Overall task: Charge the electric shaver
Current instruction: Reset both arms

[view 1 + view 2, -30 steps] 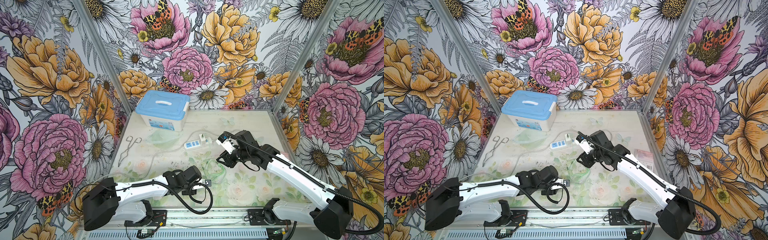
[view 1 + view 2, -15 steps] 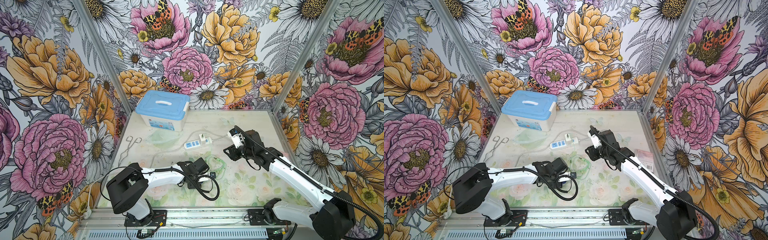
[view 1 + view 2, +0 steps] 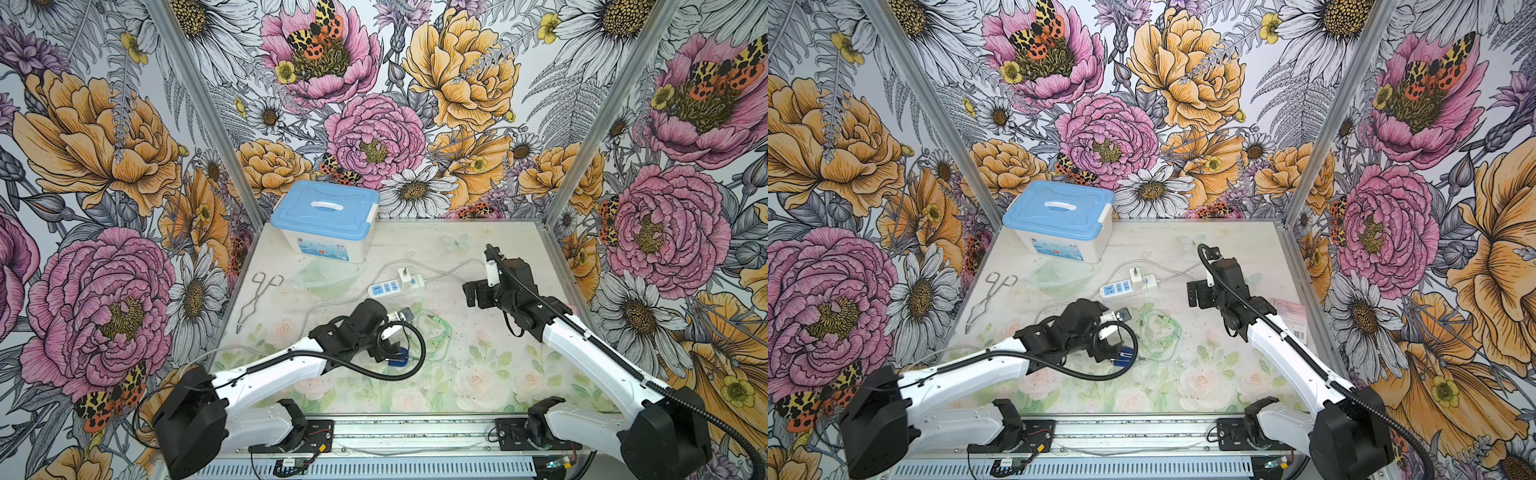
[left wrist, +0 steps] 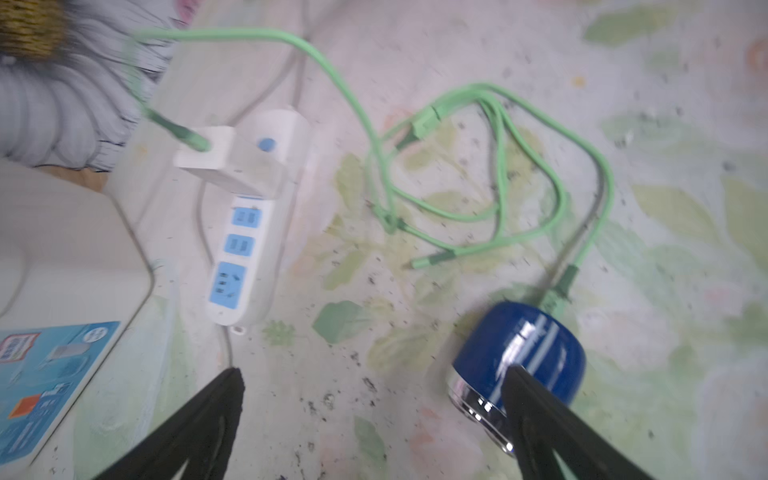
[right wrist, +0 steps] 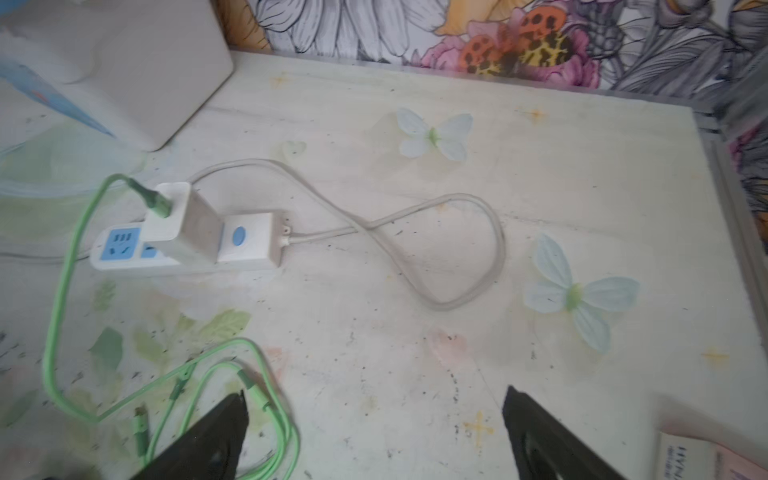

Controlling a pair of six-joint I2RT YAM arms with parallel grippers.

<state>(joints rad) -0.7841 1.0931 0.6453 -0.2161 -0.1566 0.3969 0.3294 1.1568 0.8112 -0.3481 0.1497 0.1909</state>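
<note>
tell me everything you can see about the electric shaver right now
The electric shaver is a stubby, rounded body, glossy dark blue with light stripes and a shiny silver head end. It lies on its side on the table. The plug of a green cable meets the end opposite the head and seems to be inserted. The left gripper is open beside it; one finger crosses the shaver in the wrist view, but whether it touches cannot be told.

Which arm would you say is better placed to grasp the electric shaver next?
Left, probably: the left gripper hangs open right at the electric shaver; the right gripper is open over by the power strip.
</note>
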